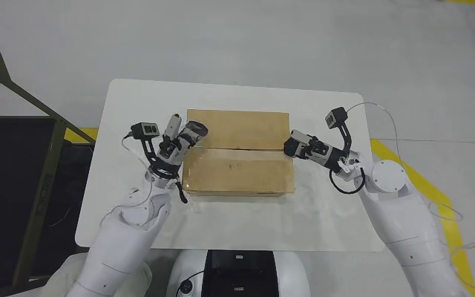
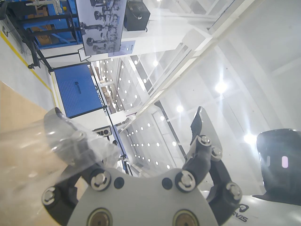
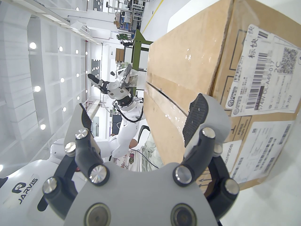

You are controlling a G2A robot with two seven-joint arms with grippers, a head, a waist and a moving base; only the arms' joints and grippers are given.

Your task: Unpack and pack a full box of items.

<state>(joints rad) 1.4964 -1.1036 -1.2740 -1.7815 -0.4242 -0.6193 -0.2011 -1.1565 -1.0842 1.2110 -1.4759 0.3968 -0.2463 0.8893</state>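
Well, your box (image 1: 237,152) sits closed at the middle of the counter (image 1: 133,104), and its top flaps meet in a seam running along its length. Your left hand (image 1: 187,129) is by the top corner of the box end that faces the counter's left edge. It is spread wide, with a scrap of clear film (image 2: 70,132) clinging to one finger. Your right hand (image 1: 291,145) is at the opposite end, also spread wide and holding nothing. One pad (image 3: 196,111) is just beside the box's top edge, near the shipping labels (image 3: 265,71).
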